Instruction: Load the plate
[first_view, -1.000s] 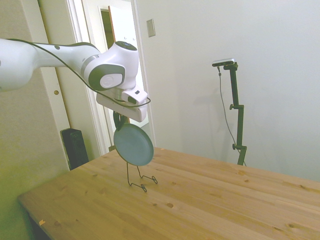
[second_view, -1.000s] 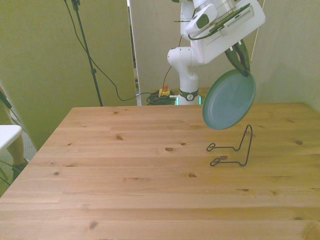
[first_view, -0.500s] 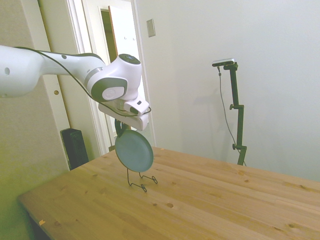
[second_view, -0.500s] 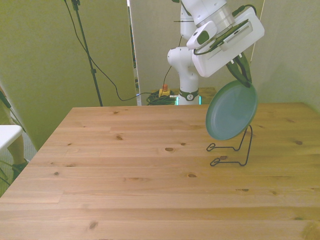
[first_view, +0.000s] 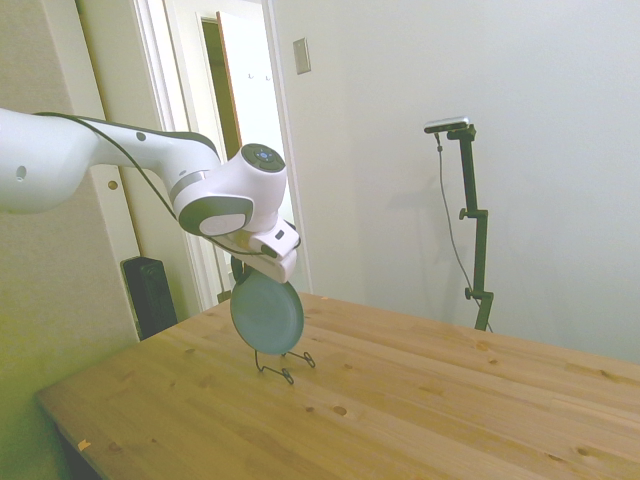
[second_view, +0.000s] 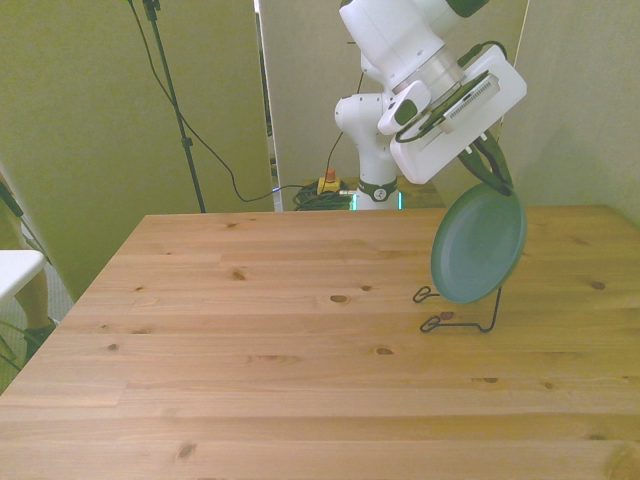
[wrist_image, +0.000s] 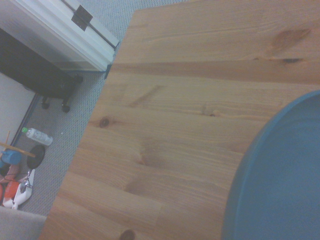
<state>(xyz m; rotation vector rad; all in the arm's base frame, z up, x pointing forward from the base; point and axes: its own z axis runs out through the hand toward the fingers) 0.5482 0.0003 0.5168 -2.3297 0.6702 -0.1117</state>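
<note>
My tool (second_view: 492, 172) is clamped on the top rim of the plate (second_view: 479, 245), and the plate hangs from it nearly on edge, tilted a little, its teal face turned toward the front view's left. It sits right over the wire rack (second_view: 462, 305), a thin black stand on the worktop (second_view: 300, 360) toward the front view's right. The plate's lower edge is down among the rack's wires; in the side view it covers the upright part of the rack (first_view: 283, 366) and only the two feet stick out below it. I cannot tell whether the rim is touching the wire yet or hanging just clear. From the wrist view I see a curved slice of the plate (wrist_image: 280, 185), close and blurred, with worktop boards (wrist_image: 165, 125) beside it and grey floor (wrist_image: 65, 135) past the worktop's edge, where a small bottle (wrist_image: 37, 136) lies. My arm (first_view: 120, 170) comes in from the side view's left, wrist bent down over the rack.
</note>
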